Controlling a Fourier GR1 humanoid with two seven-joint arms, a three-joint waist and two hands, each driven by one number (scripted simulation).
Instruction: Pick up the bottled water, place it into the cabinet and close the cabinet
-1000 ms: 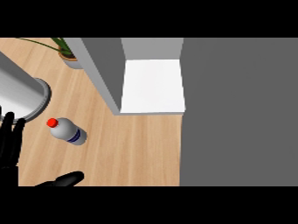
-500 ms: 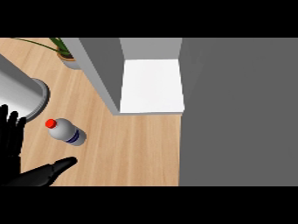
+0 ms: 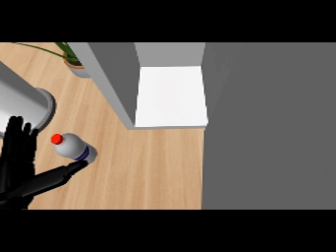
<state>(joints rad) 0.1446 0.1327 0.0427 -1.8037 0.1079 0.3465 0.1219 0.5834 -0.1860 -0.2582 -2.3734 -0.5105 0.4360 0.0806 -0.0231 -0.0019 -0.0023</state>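
Far left, lower corner: left hand (image 3: 12, 172), spread wide, fingers (image 3: 17, 140) straight and pointing up the view, thumb (image 3: 54, 178) stuck out sideways. Holds nothing yet. Looks shaped that way to make a wide fork for the bottle's body, fingers on one side and thumb on the other. Right hand nowhere in view.

Just above the hand: a big grey cylinder (image 3: 10, 103) on the counter (image 3: 149, 167), close behind the fingertips. Leaves little room on that side, so probably the thing to avoid knocking when closing and lifting.

Next to the right: bottled water (image 3: 76, 147), red cap (image 3: 56, 139) toward the upper left, body slanting down to the right. Upright or lying down, cannot tell from this steep angle. Sits on the wood just beside the fingers, with the thumb tip meeting its lower end. Not yet enclosed; judged as the approach step, grasp still to come.

Further up, at the back: a potted plant (image 3: 72, 61), well apart from the bottle and unlikely to matter.

Centre: cabinet (image 3: 116, 83) already open, its white shelf (image 3: 170, 96) showing. Grey side wall stands between bottle and shelf, so likely calls for a lift and a swing round its near edge.

Right: a broad grey panel (image 3: 272, 123), perhaps the door; cannot tell.
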